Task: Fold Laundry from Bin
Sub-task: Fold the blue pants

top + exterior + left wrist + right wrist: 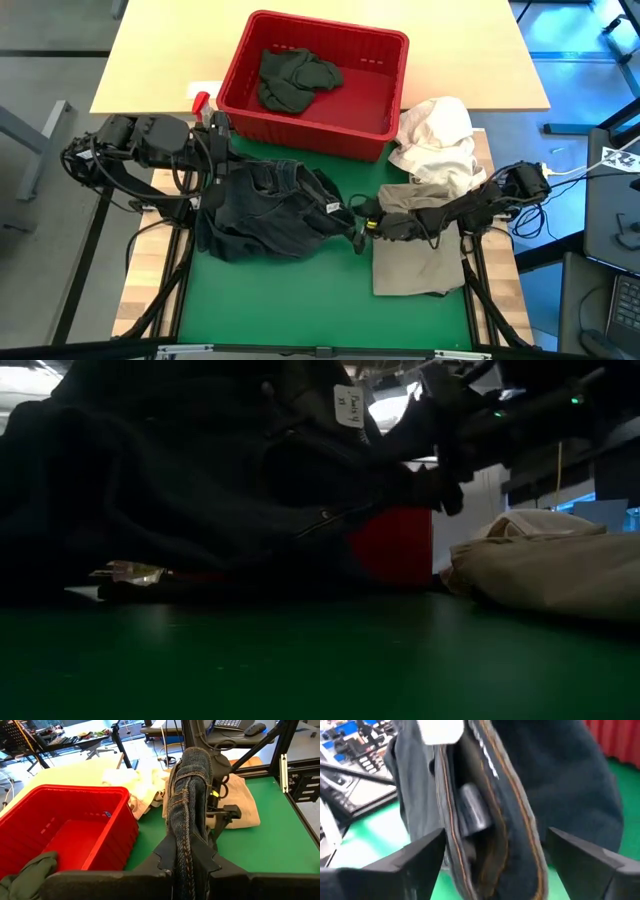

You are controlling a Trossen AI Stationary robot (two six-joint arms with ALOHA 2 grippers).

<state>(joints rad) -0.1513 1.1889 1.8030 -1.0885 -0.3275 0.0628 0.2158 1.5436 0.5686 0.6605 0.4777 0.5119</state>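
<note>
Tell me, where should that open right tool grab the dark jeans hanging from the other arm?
Probably the thick stitched waistband edge of the jeans. It hangs upright between the right tool's spread fingers, stiff and narrow enough to pinch. Come in level from the right side, opposite the left tool, which is shut on the same band, so the jeans can be stretched between both.

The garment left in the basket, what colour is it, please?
Dark olive green garment; the high view shows it best.
</note>
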